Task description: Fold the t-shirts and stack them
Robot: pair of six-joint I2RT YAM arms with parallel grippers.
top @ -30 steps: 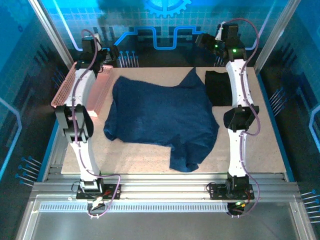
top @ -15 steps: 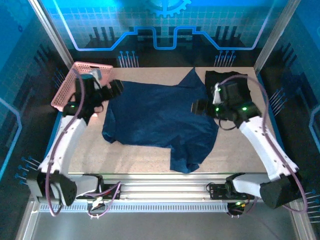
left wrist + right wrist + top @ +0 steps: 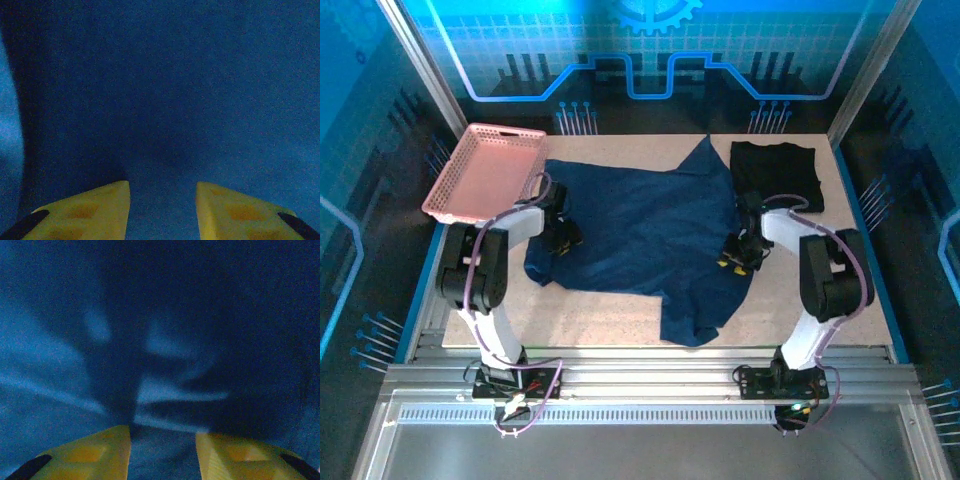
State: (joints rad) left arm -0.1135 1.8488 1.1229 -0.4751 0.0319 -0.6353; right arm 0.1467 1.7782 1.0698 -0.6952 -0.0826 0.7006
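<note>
The navy blue t-shirt lies spread and rumpled across the middle of the table, with a bunched flap near the front. The plain black t-shirt lies folded to a square at the back right. My left gripper is pressed down on the navy shirt's left edge. Its yellow fingers stand partly apart over smooth navy cloth. My right gripper is down on the shirt's right edge. Its fingers are also partly apart, with wrinkled navy cloth running into the gap between them.
A pink perforated basket sits at the back left corner, close behind my left arm. Bare tabletop shows along the front and at the right of the navy shirt. Metal frame posts border the table.
Both arms swung down from the raised back corners onto the navy shirt's two side edges. Their jaws have narrowed from wide open. The shirt's left edge has shifted slightly.
</note>
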